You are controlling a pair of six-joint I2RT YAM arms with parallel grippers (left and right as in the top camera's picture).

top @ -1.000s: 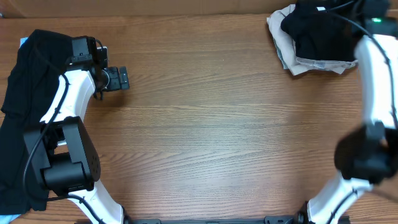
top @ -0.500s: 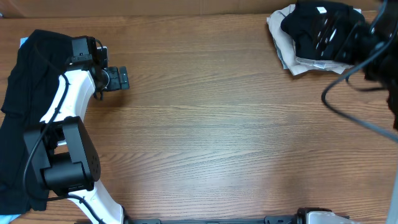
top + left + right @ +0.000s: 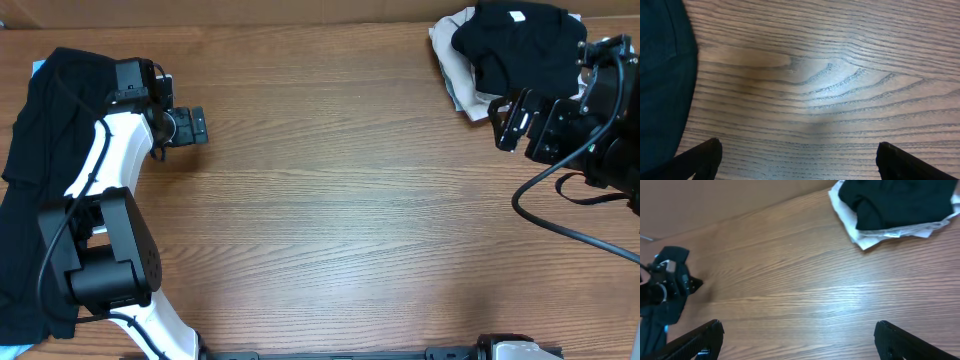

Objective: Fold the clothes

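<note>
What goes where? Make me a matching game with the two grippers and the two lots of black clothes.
Things:
1. left gripper
2. right gripper
3. bunched black clothes
4. spread black garment

Places or states:
A. far right corner, lying on a pale cloth
B. along the left side of the table
C. open, beside the spread garment
D. open, high above the table

Pairs: 1-C, 2-D, 3-A, 4-B.
</note>
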